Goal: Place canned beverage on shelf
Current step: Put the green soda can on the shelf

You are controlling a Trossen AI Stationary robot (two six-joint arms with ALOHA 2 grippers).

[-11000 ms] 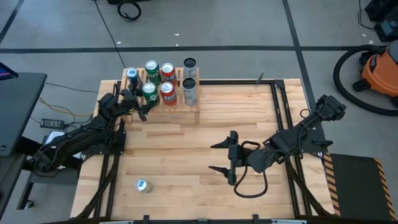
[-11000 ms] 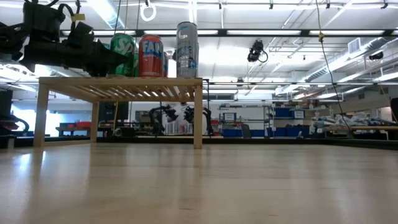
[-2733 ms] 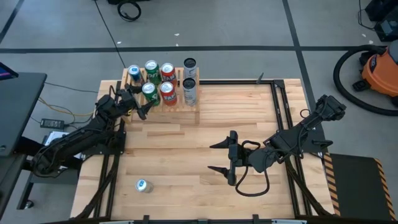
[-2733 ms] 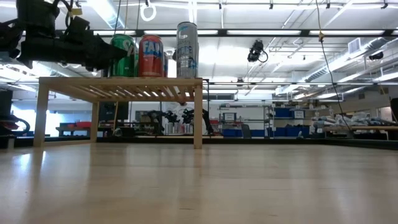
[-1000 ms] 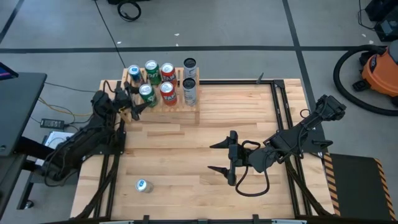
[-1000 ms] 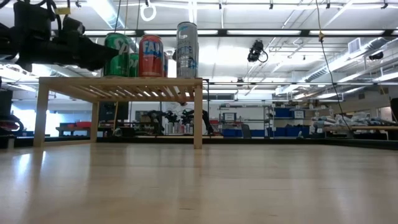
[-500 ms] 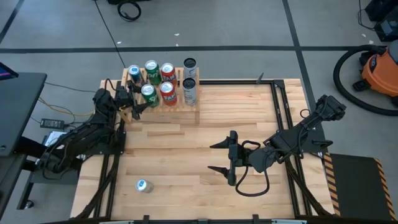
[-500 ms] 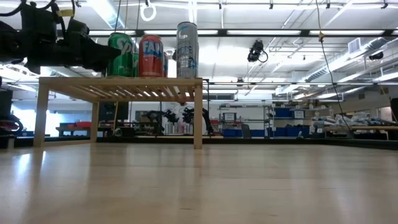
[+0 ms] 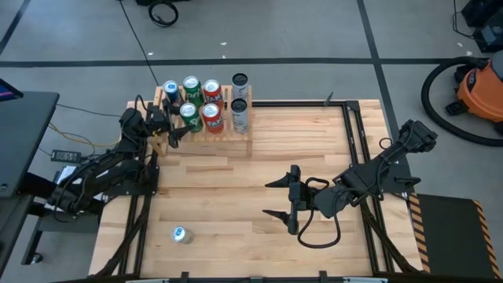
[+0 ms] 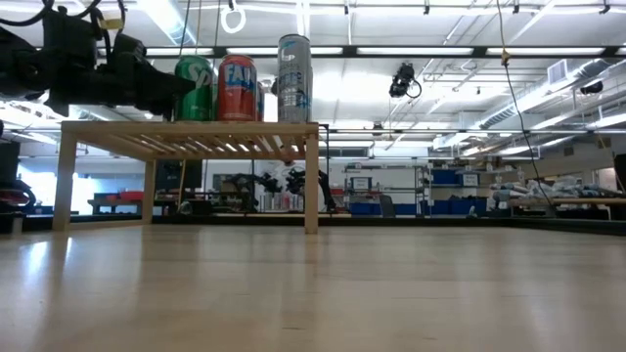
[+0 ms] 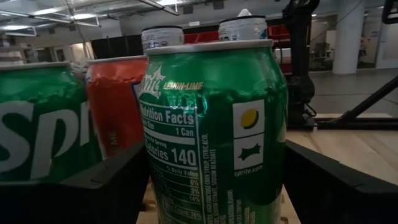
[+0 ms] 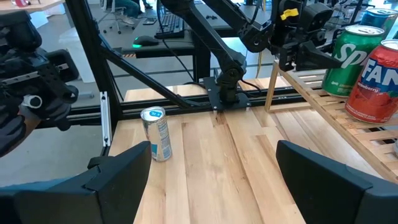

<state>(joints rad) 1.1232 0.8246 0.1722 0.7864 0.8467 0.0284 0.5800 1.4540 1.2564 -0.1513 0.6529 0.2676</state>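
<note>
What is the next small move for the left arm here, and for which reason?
Probably open the left gripper and let go. Its fingers sit on both sides of the green can, which stands upright on the shelf beside a red can, so it seems placed.

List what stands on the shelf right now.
On the shelf stand two green cans, two red cans, two silver cans and a blue can. The left gripper covers part of its left end.
</note>
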